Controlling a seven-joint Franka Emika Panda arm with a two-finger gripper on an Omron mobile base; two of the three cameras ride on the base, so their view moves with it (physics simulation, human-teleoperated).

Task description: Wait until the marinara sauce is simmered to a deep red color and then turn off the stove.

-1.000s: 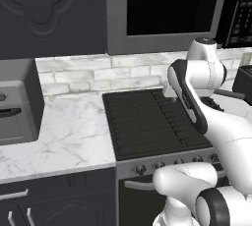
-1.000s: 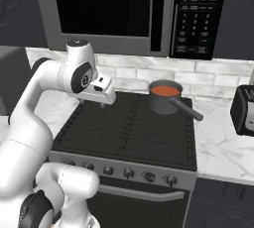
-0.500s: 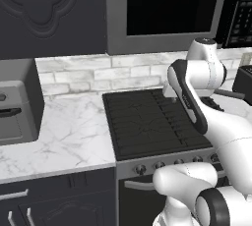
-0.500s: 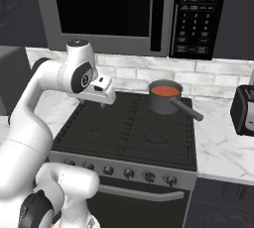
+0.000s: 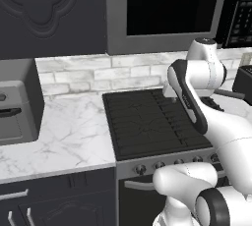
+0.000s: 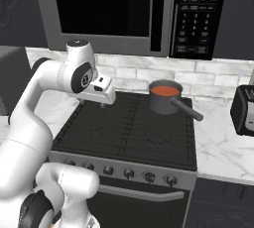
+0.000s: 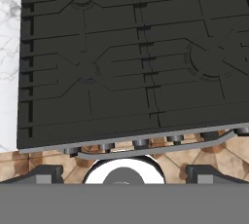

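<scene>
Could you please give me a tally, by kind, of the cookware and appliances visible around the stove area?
Stove: 1
Saucepan with red sauce: 1
Microwave: 1
Toaster: 1
Grey countertop appliance: 1
Total: 5

Marble counter (image 5: 64,136), white brick backsplash (image 6: 218,76)
</scene>
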